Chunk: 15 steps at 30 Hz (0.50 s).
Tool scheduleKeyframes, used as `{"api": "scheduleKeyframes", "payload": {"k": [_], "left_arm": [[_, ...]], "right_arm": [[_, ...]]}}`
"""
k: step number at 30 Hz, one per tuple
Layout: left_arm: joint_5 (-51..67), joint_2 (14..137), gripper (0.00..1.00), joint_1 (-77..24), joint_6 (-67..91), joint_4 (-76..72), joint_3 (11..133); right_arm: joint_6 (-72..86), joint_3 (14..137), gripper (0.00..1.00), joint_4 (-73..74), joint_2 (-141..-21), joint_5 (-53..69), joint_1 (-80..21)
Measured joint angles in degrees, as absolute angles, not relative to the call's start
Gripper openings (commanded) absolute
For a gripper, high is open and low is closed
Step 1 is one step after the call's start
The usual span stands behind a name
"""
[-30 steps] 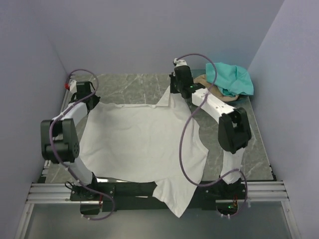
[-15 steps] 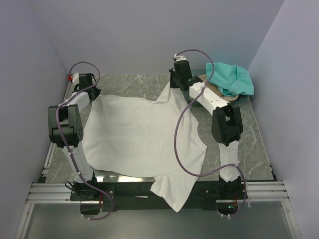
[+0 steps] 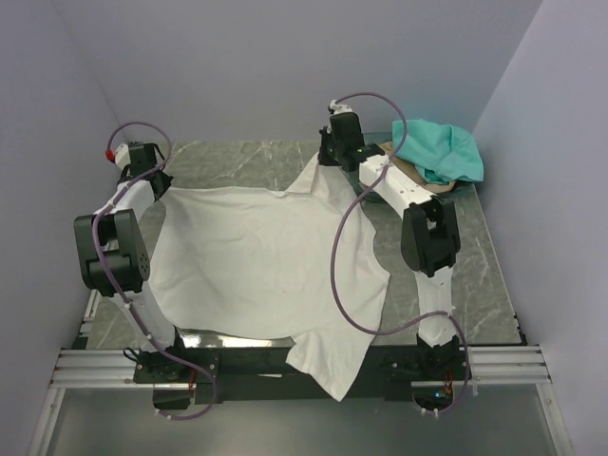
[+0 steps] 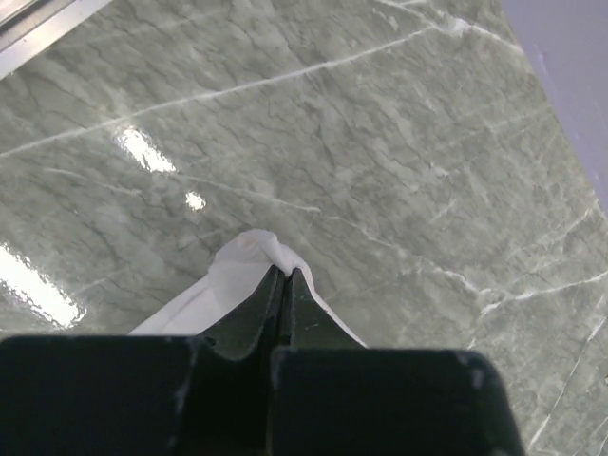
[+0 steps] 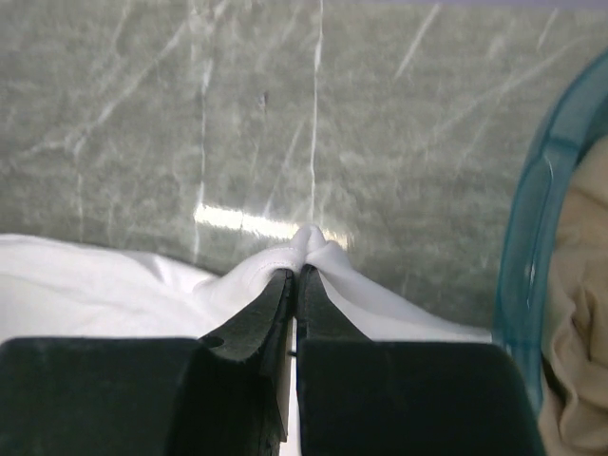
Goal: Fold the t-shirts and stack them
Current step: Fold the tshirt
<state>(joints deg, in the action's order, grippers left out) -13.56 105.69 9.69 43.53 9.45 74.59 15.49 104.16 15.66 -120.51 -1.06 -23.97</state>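
White shirt (image 3: 266, 256) spread open on the green marbled table (image 3: 237, 160), covering most of the middle. Its far edge runs left to right between the two grippers, pulled fairly straight and rising to a peak at the right end. From that edge the cloth runs toward the arm bases. One flap at the near right hangs over the table's near edge. Longest stretch goes from far left to near right. Small notch in the far edge, right of centre; cannot tell if it is the neckline.

Left gripper (image 4: 286, 275): jaws pressed together, pinching the far left corner of the white shirt just above the table.

Right gripper (image 5: 296, 275): jaws pressed together on a fold at the far right peak.

Far right corner: basket (image 5: 524, 237), tan shirt (image 5: 575, 332) inside, teal shirt (image 3: 439, 150) bunched on top.
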Motion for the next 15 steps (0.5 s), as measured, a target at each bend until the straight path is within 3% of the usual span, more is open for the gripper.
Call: {"api": "scheduleKeyframes", "payload": {"k": [15], "left_arm": [[-9.45, 118.5, 0.01, 10.04, 34.48, 13.15, 90.83]], "right_arm": [[12.75, 116.64, 0.0, 13.3, -130.54, -1.83, -23.83]]}}
